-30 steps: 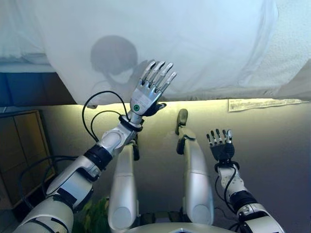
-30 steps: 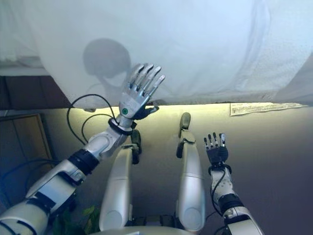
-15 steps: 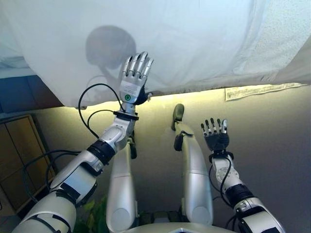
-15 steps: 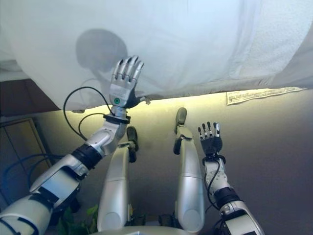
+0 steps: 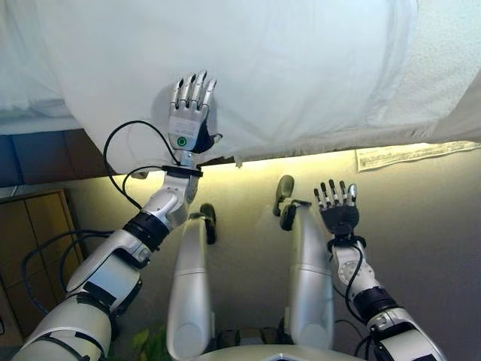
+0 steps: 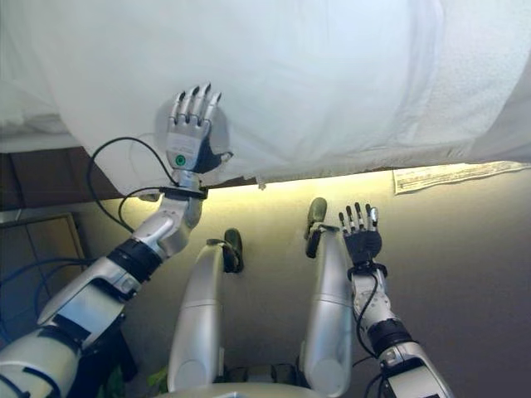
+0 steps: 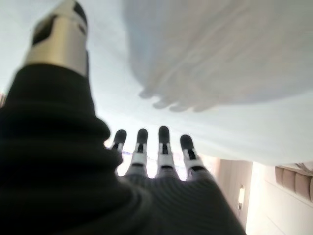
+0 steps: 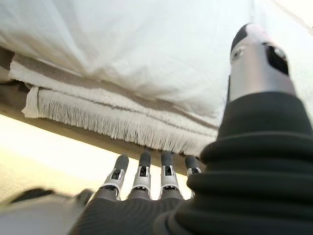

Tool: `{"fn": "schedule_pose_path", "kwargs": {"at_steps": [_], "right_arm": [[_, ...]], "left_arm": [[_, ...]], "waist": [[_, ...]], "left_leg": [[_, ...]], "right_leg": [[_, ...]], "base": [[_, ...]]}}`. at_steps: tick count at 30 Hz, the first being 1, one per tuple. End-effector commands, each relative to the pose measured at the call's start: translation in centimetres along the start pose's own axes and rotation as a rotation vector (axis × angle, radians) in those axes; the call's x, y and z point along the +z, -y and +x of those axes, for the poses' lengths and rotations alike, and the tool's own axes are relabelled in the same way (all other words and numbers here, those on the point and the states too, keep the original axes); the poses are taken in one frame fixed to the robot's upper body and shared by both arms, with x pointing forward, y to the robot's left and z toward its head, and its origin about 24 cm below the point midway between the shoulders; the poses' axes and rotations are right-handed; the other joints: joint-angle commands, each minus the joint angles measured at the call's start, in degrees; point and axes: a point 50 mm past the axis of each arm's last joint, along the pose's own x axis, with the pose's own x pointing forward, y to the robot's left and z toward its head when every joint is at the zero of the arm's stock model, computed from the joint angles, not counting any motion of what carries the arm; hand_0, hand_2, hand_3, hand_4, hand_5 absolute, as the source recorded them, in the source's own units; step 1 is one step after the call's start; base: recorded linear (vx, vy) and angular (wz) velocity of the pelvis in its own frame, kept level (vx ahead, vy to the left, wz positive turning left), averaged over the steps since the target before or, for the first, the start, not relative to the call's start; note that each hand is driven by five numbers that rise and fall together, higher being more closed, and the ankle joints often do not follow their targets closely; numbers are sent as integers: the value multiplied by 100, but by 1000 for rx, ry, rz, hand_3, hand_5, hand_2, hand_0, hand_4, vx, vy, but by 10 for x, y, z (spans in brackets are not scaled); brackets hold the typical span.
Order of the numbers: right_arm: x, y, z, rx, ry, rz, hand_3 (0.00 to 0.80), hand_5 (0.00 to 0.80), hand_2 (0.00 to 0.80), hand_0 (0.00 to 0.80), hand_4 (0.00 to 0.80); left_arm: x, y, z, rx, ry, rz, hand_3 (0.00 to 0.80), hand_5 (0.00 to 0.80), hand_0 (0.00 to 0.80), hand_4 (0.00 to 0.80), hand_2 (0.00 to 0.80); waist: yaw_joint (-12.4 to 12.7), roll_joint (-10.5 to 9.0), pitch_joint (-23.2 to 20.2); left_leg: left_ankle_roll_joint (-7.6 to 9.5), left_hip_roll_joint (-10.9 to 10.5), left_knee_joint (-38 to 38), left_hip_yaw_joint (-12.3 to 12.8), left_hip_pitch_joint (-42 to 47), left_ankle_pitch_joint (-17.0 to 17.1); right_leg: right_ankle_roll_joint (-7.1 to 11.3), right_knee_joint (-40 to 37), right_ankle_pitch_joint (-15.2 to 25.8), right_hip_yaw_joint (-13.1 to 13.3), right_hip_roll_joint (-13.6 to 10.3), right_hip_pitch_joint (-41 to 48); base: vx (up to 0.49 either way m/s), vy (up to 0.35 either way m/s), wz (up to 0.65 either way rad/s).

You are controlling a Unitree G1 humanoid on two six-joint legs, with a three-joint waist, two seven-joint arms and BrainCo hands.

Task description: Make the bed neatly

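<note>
A white duvet covers the bed and hangs over its near edge. My left hand is raised with straight fingers above the duvet, near its lower hem. In the left wrist view its fingers point at the white cloth and hold nothing. My right hand hangs open lower down at the right, over the floor and apart from the bed. A fringed white blanket edge shows under the duvet in the right wrist view.
A white textured blanket lies on the bed's right part, with a flat white strip hanging at its lower edge. A dark bed base and a wooden cabinet stand at the left. Beige floor lies below the bed.
My left hand has moved down and to the left, still above the duvet. The right hand has stayed low and open. The camera has shifted a little.
</note>
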Motion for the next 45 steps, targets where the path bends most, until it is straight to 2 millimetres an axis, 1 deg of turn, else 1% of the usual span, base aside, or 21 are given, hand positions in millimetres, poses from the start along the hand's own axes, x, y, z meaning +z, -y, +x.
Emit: {"fn": "schedule_pose_path", "kwargs": {"at_steps": [1, 5, 9, 14, 18, 21, 23, 26, 31, 38, 39, 40, 45], "right_arm": [[21, 17, -17, -19, 49, -6, 0, 0, 0, 0, 0], [25, 24, -19, -29, 47, -9, 0, 0, 0, 0, 0], [32, 24, -21, -14, 60, -6, 0, 0, 0, 0, 0], [41, 25, -22, 11, 79, 4, 0, 0, 0, 0, 0], [44, 28, -22, 9, 70, 10, 0, 0, 0, 0, 0], [37, 20, -18, 6, 58, 9, 0, 0, 0, 0, 0], [36, 10, -9, 14, 66, 3, 0, 0, 0, 0, 0], [37, 0, 1, 37, 74, -9, 0, 0, 0, 0, 0], [36, -8, 11, 88, 81, -15, 0, 0, 0, 0, 0], [28, -14, 17, 102, 81, -12, 0, 0, 0, 0, 0], [28, -14, 18, 102, 82, -13, 0, 0, 0, 0, 0], [27, -14, 18, 104, 85, -15, 0, 0, 0, 0, 0], [26, -13, 19, 97, 93, -9, 0, 0, 0, 0, 0]], "left_arm": [[7, -11, 11, 45, -16, -27, 0, 0, 0, 0, 0], [-1, -11, 13, 50, -47, 48, 0, 0, 0, 0, 0], [-10, -17, 17, 95, -87, 133, 0, 0, 0, 0, 0], [-24, -37, 31, 213, -149, 250, 0, 0, 0, 0, 0], [-34, -46, 41, 236, -182, 331, 0, 0, 0, 0, 0], [-29, -42, 44, 209, -173, 372, 0, 0, 0, 0, 0], [-23, -42, 52, 165, -179, 389, 0, 0, 0, 0, 0], [-19, -40, 61, 81, -207, 380, 0, 0, 0, 0, 0], [-11, -31, 66, -30, -226, 354, 0, 0, 0, 0, 0], [-6, -18, 66, -188, -252, 308, 0, 0, 0, 0, 0], [-5, -17, 67, -198, -249, 304, 511, 511, 511, 511, 511], [-5, -16, 67, -214, -249, 300, 800, 800, 800, 800, 800], [-1, -13, 68, -222, -232, 290, 800, 800, 800, 800, 800]], "waist": [[-107, 334, -12], [-175, 319, -12], [-277, 303, -12], [-380, 285, -12], [-400, 280, -12], [-439, 254, -12], [-465, 272, -12], [-506, 288, -12], [-531, 290, -12], [-535, 300, -12], [-538, 302, -12], [-549, 306, -12], [-563, 316, -12]], "left_leg": [[485, -170, 377, 132, -417, 377], [470, -104, 384, 160, -506, 405], [431, -78, 214, 192, -591, 566], [424, -57, 259, 253, -835, 601], [393, -40, 363, 248, -964, 651], [362, -2, 459, 214, -1028, 716], [328, -11, 390, 214, -1024, 854], [310, -35, 258, 227, -1059, 983], [312, -73, 92, 260, -1106, 1068], [329, -95, 87, 272, -1178, 1100], [333, -91, 78, 281, -1170, 1101], [339, -78, 66, 299, -1161, 1109], [364, -66, 101, 341, -1121, 1103]], "right_leg": [[445, 651, -75, 57, -20, 269], [448, 620, -27, 121, 37, 161], [449, 456, 90, 144, 115, 26], [404, 412, 132, 170, 216, -227], [369, 454, 156, 190, 229, -346], [333, 488, 169, 198, 262, -404], [309, 442, 200, 173, 275, -433], [290, 351, 252, 160, 314, -497], [278, 221, 273, 125, 360, -551], [275, 146, 321, 146, 397, -600], [277, 133, 327, 147, 401, -596], [274, 122, 330, 148, 408, -593], [258, 117, 318, 149, 407, -537]], "base": [[15, 43, -8], [30, 24, -10], [-3, 19, -18], [-29, 3, -9], [23, -7, -6], [68, -40, -2], [18, -10, 1], [-5, -7, -6], [-29, 11, -2], [-3, 2, 1], [0, 0, 0], [0, 0, 0], [9, 10, -2]]}}
